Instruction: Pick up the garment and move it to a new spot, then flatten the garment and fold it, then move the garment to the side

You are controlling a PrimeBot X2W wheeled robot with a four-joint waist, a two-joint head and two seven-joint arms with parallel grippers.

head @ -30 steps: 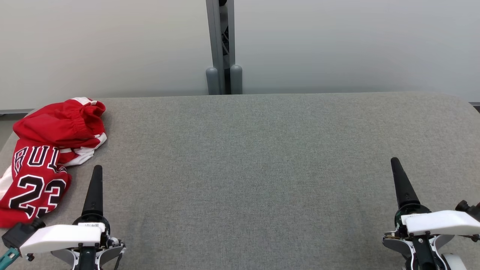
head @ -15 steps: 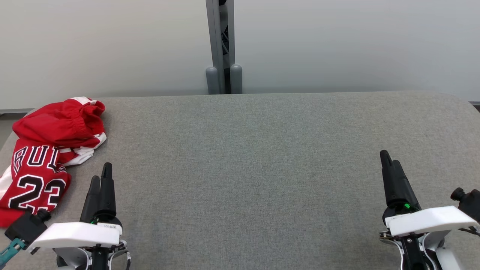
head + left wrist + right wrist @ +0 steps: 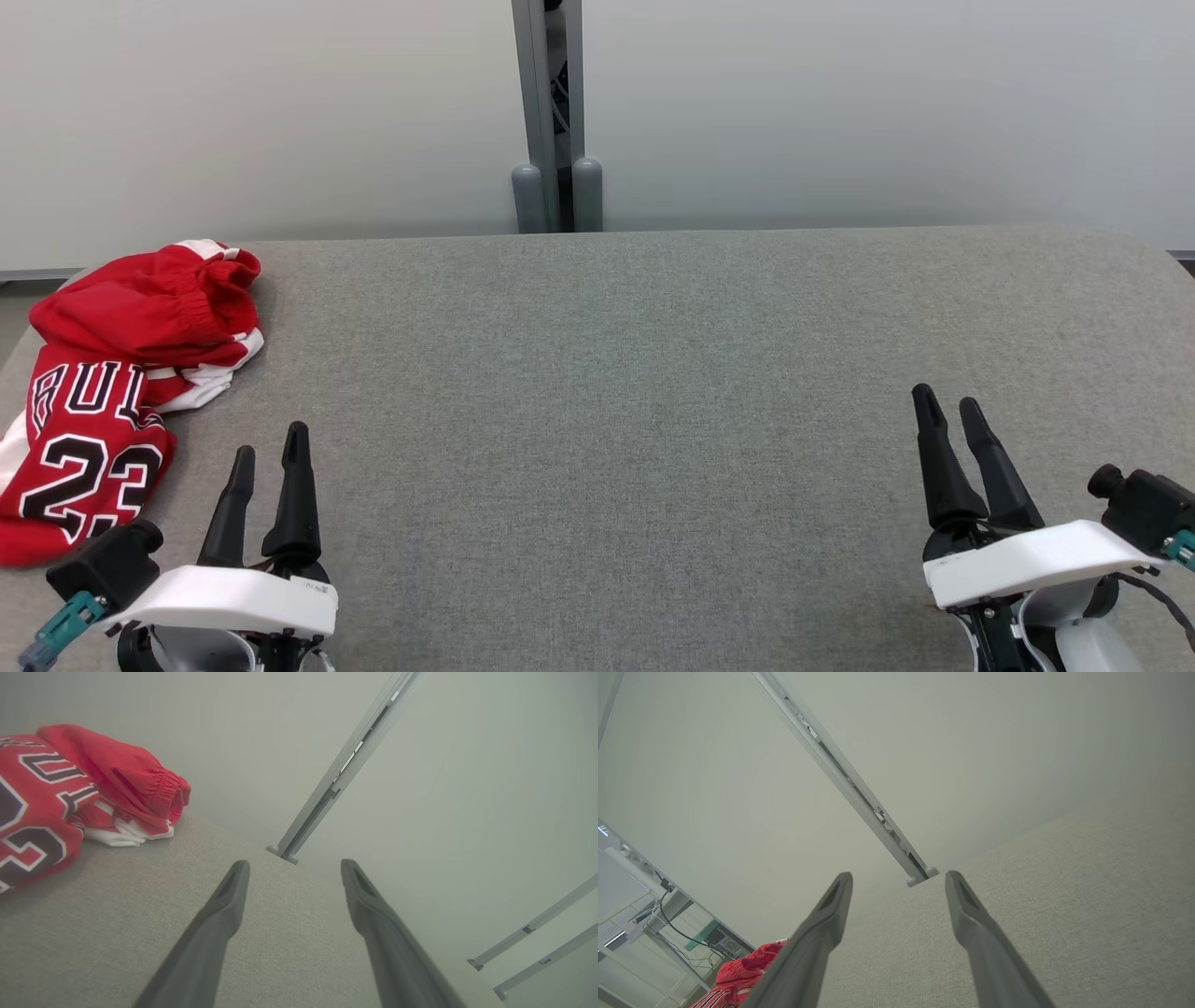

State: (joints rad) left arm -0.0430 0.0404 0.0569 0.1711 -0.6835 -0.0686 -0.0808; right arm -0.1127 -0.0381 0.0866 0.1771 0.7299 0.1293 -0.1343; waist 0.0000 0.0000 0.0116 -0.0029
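None of the three stages looks begun, as far as we can judge. We see the garment (image 3: pixel 112 373), a red jersey-style piece with white trim and a black "23", lying crumpled at the left edge of the grey table (image 3: pixel 616 420). It is partly doubled over itself, with an elastic-gathered part bunched on top toward the far side. Nothing holds it and nothing touches it.

Our left gripper (image 3: pixel 271 441) sits at the near left, just to the right of the garment, pointing toward the far side. Its two fingers are parted a moderate way with only table surface between them, so it grips nothing. Our right gripper (image 3: pixel 947 399) is at the near right, well apart from the garment across the width of the table, its fingers likewise spread and empty. The wrist views agree: each shows a plain gap between its own fingers, with the red cloth off to the left.

So we judge that everything is left to do: picking the garment up, carrying it to a new spot, spreading it flat, folding it and setting it aside. The middle of the table seems the likely place to carry it. The left arm is the nearer one for the first grasp. The bunched upper fold looks like the easiest purchase, though the layers may come up unevenly.
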